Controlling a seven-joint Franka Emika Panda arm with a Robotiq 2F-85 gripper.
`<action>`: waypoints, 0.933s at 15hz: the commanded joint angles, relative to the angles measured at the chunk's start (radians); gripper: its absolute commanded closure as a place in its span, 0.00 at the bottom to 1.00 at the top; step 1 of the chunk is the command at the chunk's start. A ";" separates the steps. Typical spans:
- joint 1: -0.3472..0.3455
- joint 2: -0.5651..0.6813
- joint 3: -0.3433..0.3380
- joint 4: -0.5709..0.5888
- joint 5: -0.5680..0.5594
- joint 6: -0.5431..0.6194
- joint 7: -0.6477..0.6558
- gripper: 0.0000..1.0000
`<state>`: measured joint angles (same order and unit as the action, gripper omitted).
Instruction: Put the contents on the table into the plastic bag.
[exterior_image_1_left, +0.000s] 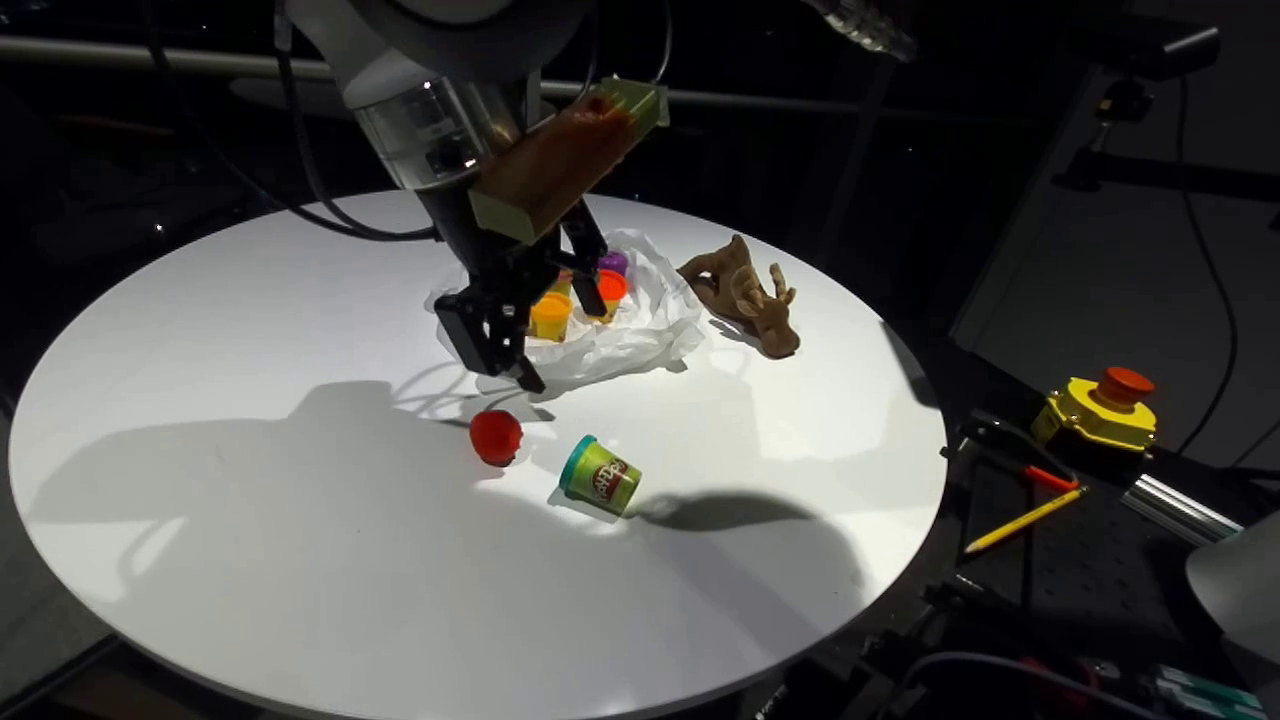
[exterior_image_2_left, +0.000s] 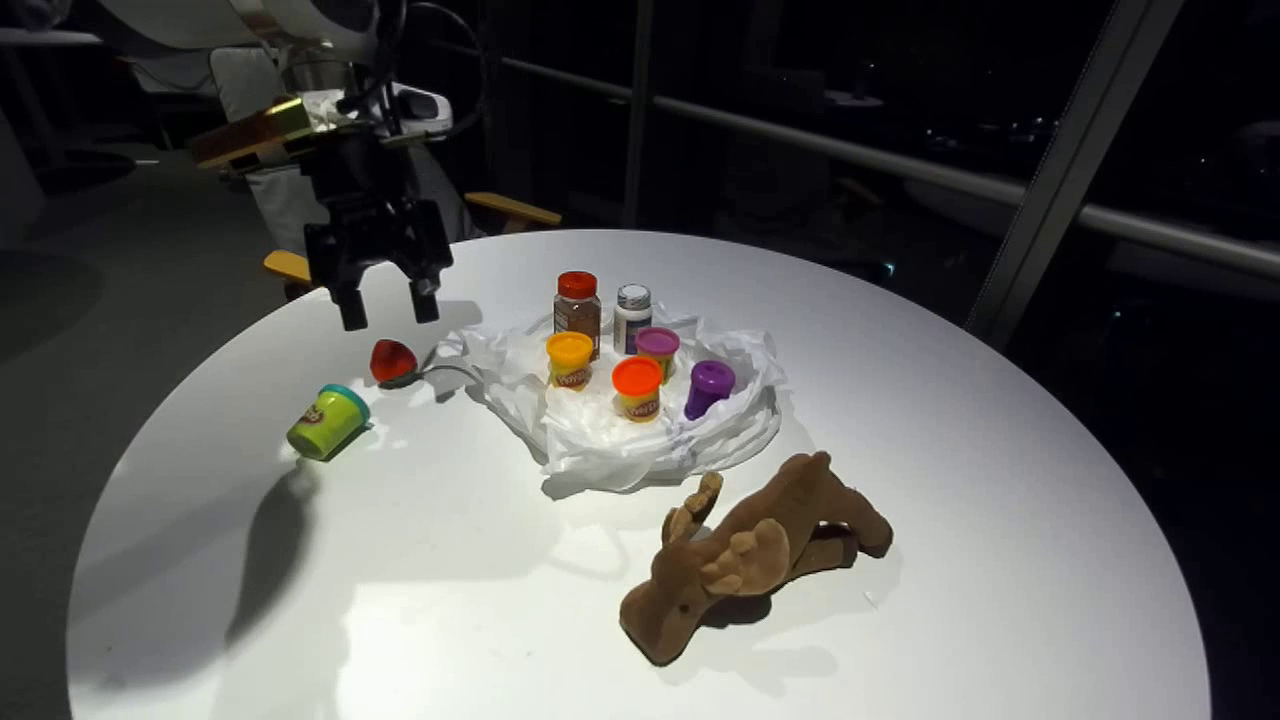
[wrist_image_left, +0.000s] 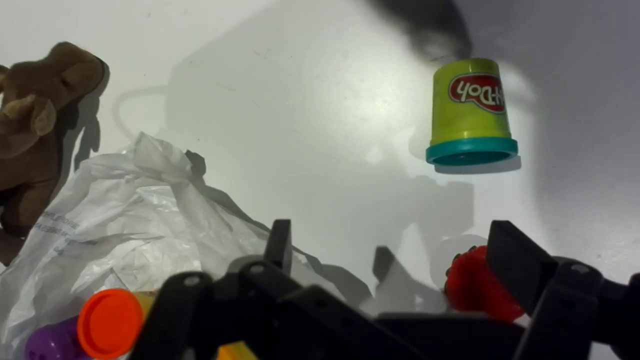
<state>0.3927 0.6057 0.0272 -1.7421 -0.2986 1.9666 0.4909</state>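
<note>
Red berry-like thing lies below the wide claw, which holds nothing; the green tub lies farther off, the white bag below to one side; picking up seems the step, so next the claw should line up and go down.

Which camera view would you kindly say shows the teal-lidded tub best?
The wrist view shows the teal-lidded tub best: it appears largest there, whole and unobstructed, though its label is upside down and partly turned away. In both exterior views it also shows whole, lying on its side, but smaller.
</note>
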 joint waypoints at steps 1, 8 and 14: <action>0.005 -0.033 0.007 -0.088 -0.037 0.183 0.032 0.00; -0.012 -0.014 -0.004 -0.151 0.000 0.413 -0.001 0.00; -0.048 0.015 0.013 -0.151 0.062 0.475 -0.061 0.00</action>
<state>0.3672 0.6235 0.0252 -1.8834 -0.2790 2.4017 0.4772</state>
